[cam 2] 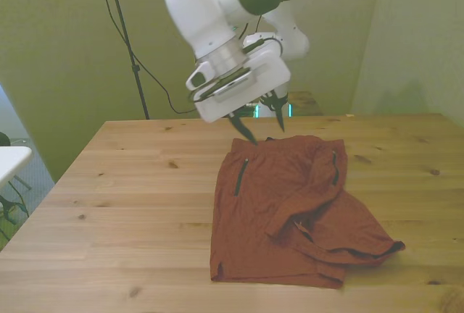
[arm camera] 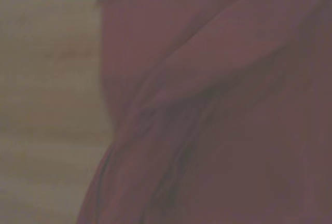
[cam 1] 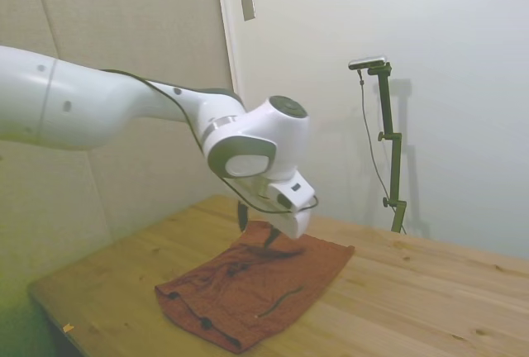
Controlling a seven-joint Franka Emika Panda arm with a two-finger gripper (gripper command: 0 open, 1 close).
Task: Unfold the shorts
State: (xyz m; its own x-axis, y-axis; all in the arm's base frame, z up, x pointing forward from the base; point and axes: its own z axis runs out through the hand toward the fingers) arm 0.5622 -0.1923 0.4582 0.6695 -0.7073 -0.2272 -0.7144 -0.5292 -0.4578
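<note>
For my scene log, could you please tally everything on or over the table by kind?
Garments: 1, the rust-red shorts, still partly folded
Robot tools: 1, the tool, open above the middle of the shorts
Tables: 1, the wooden table
Total: 3

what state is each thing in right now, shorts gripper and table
shorts: lying on the table, wrinkled, one part folded over itself on the front view's right
gripper: open, well above the shorts' middle, holding nothing
table: bearing the shorts
</note>
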